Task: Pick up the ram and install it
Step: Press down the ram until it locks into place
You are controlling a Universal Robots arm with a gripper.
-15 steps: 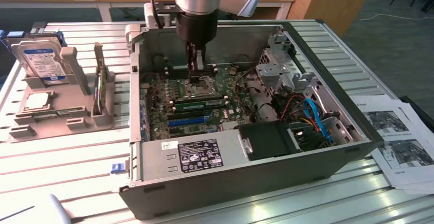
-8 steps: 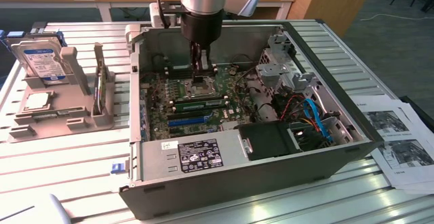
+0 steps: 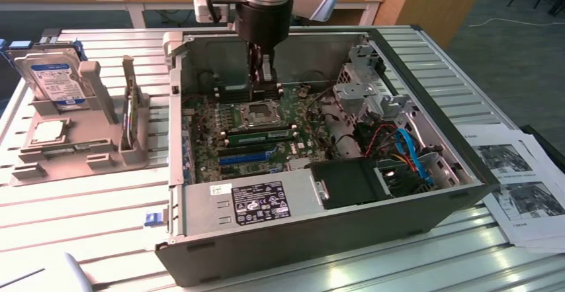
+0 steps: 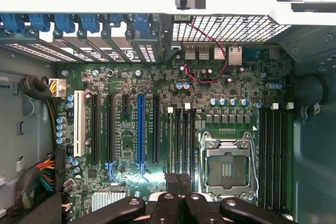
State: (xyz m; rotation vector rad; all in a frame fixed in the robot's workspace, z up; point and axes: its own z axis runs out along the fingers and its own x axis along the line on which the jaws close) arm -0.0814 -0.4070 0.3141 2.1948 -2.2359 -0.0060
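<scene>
My gripper (image 3: 263, 88) hangs inside the open computer case (image 3: 424, 206), above the motherboard near the CPU socket (image 3: 262, 113). In the wrist view its fingertips (image 4: 178, 182) are pressed together with nothing visible between them, over the dark memory slots (image 4: 181, 140) beside the CPU socket (image 4: 227, 163). A thin green-edged stick, apparently the ram (image 3: 132, 120), stands on edge in the grey holder at the exterior view's left, well apart from the gripper. Another long green stick (image 3: 256, 135) sits in a motherboard slot in front of the socket.
A silver hard drive (image 3: 57, 77) with a blue-white label leans in the same grey holder (image 3: 66, 149). A blue slot strip (image 4: 140, 129) lies among the black expansion slots. Cables and a drive cage (image 3: 371, 80) crowd the case's right side. Printed sheets (image 3: 521, 186) lie on the table.
</scene>
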